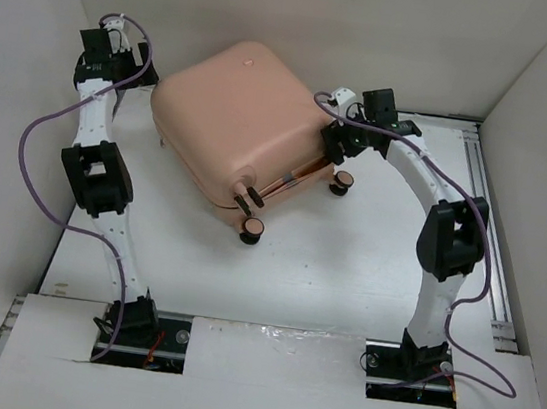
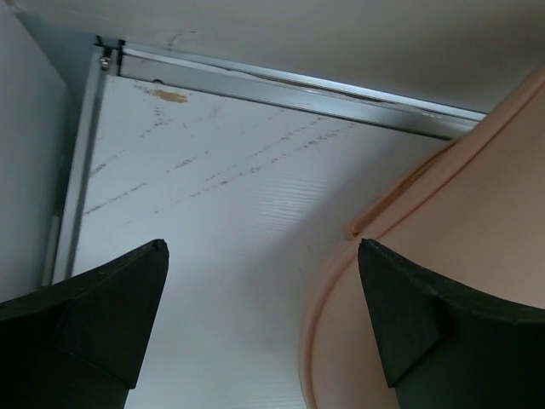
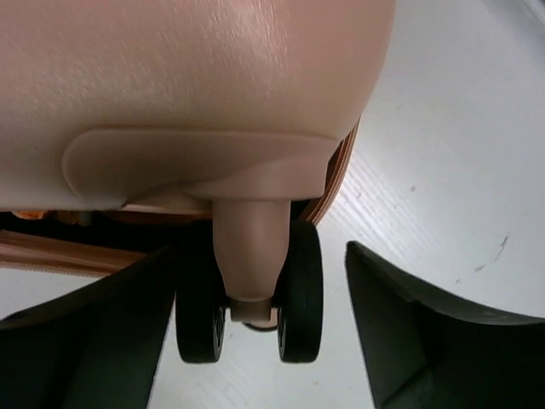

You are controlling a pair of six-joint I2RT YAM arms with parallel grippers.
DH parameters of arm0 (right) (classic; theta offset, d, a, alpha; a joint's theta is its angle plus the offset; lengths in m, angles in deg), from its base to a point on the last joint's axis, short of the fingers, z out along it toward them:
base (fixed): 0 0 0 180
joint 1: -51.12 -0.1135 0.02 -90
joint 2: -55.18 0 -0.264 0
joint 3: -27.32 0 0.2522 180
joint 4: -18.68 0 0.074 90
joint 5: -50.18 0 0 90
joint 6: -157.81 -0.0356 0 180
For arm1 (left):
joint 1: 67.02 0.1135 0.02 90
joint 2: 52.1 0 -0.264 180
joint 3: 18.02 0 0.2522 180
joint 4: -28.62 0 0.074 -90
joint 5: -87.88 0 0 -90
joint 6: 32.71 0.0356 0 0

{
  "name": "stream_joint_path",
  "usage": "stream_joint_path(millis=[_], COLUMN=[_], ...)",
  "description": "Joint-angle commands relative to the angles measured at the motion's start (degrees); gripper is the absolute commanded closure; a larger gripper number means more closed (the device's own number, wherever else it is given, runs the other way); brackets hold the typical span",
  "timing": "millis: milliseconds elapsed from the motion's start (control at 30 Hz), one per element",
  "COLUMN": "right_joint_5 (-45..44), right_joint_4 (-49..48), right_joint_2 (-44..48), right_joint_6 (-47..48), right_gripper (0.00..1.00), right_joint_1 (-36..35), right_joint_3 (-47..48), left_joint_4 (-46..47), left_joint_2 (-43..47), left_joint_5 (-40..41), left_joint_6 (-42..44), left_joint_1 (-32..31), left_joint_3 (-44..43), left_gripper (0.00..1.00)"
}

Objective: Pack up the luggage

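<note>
The pale pink luggage (image 1: 241,109) lies flat at the back of the white table, its two shells together, with a narrow gap at the wheel end. Its wheels (image 1: 252,226) point toward the front. My left gripper (image 1: 139,74) is open at the case's back left corner. In the left wrist view (image 2: 260,256) one finger is over the shell's rim (image 2: 477,204) and the other over bare table. My right gripper (image 1: 334,144) is open at the case's right corner. In the right wrist view (image 3: 260,256) its fingers straddle a black double wheel (image 3: 298,290) under the shell (image 3: 196,77) without touching it.
White walls close in the table on the left, back and right. A metal rail (image 2: 281,81) runs along the back edge and another (image 1: 483,222) along the right side. The arm bases stand at the near edge.
</note>
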Motion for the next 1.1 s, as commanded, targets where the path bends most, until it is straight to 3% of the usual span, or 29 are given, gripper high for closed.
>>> stream_joint_path(millis=[0, 67, 200, 267, 300, 400, 667, 867, 1067], right_joint_5=[1.2, 2.7, 5.3, 5.4, 5.4, 4.8, 9.5, 13.4, 14.6], right_joint_4=[-6.9, -8.6, -10.4, -10.9, -11.6, -13.2, -20.2, -24.2, -25.5], right_joint_2=[0.8, 0.3, -1.3, -2.8, -3.5, -5.0, -9.1, -10.2, -10.2], right_joint_6=[0.1, -0.5, -1.0, -1.5, -1.5, -2.6, -3.2, -3.2, -4.5], right_gripper=[0.22, 0.39, 0.60, 0.67, 0.76, 0.86, 0.85, 0.84, 0.71], right_joint_1=[-0.6, -0.6, -0.6, -0.6, -0.6, -0.6, -4.3, -8.2, -9.6], right_joint_3=[0.9, 0.2, -1.3, -0.8, 0.0, 1.8, 8.9, 9.6, 10.1], left_joint_4=[-0.6, 0.0, -1.8, -4.2, -5.2, -10.5, -17.0, -18.2, -19.0], left_joint_2=[1.1, 0.0, -1.8, -1.8, -1.8, -0.4, 5.9, 15.1, 24.8], left_joint_5=[-12.8, -16.5, -28.9, -35.3, -35.9, -35.9, -32.6, -29.1, -27.9], left_joint_6=[-1.6, -1.6, 1.7, 6.4, 8.7, 20.6, 40.2, 49.8, 56.5], left_joint_1=[-1.6, -1.6, -2.2, -3.2, -3.2, -6.3, -11.8, -12.4, -12.4], left_joint_3=[-2.5, -1.1, 3.2, 8.7, 10.5, 17.5, 36.4, 54.5, 68.0], left_gripper=[0.11, 0.13, 0.20, 0.21, 0.21, 0.23, 0.43, 0.44, 0.46])
